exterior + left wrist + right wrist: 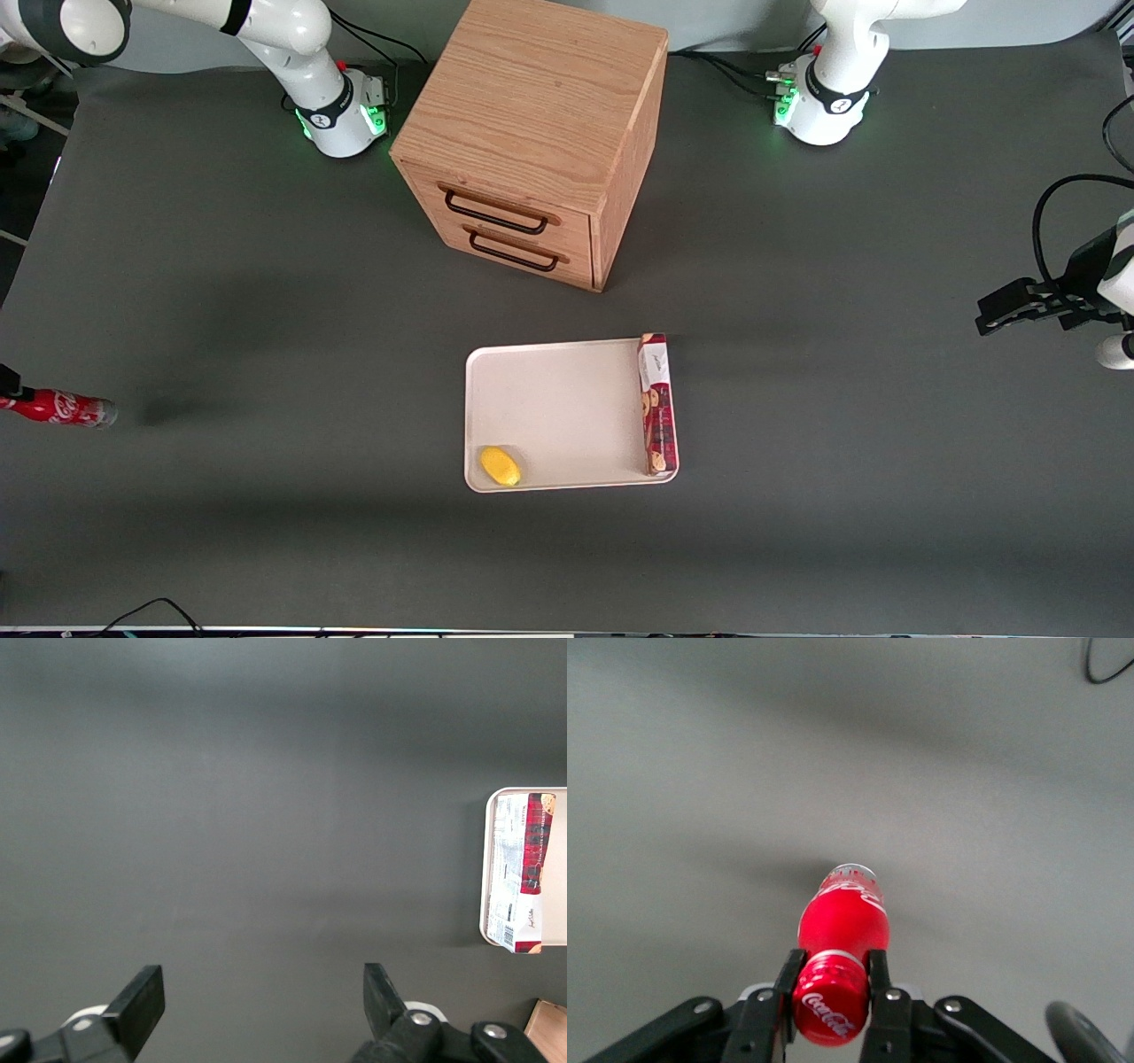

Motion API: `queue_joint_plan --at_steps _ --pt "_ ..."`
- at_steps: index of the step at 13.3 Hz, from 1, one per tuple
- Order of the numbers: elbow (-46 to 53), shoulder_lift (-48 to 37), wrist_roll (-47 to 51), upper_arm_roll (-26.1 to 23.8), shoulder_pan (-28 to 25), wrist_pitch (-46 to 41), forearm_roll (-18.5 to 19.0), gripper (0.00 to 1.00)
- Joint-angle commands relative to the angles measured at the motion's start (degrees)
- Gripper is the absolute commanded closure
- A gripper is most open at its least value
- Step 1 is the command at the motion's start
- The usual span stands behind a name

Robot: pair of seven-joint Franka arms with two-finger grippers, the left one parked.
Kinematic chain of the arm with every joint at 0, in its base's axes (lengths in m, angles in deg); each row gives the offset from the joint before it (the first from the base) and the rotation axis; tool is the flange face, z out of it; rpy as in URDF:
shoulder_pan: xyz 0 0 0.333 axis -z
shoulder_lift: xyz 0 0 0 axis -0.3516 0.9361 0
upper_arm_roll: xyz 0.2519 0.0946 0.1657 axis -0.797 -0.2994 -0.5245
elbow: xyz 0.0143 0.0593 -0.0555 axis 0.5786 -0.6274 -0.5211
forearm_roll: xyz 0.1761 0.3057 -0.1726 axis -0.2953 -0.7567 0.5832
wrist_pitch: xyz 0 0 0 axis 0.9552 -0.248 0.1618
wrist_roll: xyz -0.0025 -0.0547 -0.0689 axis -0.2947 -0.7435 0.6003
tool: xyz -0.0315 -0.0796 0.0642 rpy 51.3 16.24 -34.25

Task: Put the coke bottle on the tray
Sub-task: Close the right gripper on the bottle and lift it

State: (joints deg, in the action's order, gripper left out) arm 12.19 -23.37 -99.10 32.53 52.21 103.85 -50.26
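The coke bottle (58, 408) (843, 921), small and red with white script and a silvery base, hangs clear of the table at the working arm's end, its shadow on the mat below it. My right gripper (833, 964) is shut on the bottle's neck just under the red cap, one black finger (788, 979) on each side. In the front view only a black bit of that gripper shows at the frame edge. The cream-white tray (567, 408) (485, 868) lies mid-table, nearer the front camera than the wooden cabinet, well away from the bottle.
On the tray lie a yellow lemon (500, 466) in one near corner and a long red cookie box (656, 403) (523, 873) along the edge toward the parked arm. A wooden two-drawer cabinet (532, 133) stands between the arm bases. Dark grey mat (266, 310) covers the table.
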Motion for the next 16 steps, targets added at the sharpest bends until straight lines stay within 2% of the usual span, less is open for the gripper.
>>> queue_joint_plan --at_steps 1,5,7,10,12,16 --pt "0.71 -6.15 0.38 -0.06 0.2 -7.83 0.89 1.0" --pt "6.69 -12.21 0.55 -0.32 0.11 -21.02 0.8 1.0" --pt "7.05 -15.38 2.3 -0.32 0.02 -24.21 0.54 1.0" --pt "6.09 -15.74 14.12 -3.21 -3.83 -24.74 0.36 1.0" --pt "4.77 -15.92 24.76 -8.12 -6.48 -26.32 0.36 1.0" --pt "0.74 -15.48 50.24 -23.85 -8.41 -21.77 0.8 1.0"
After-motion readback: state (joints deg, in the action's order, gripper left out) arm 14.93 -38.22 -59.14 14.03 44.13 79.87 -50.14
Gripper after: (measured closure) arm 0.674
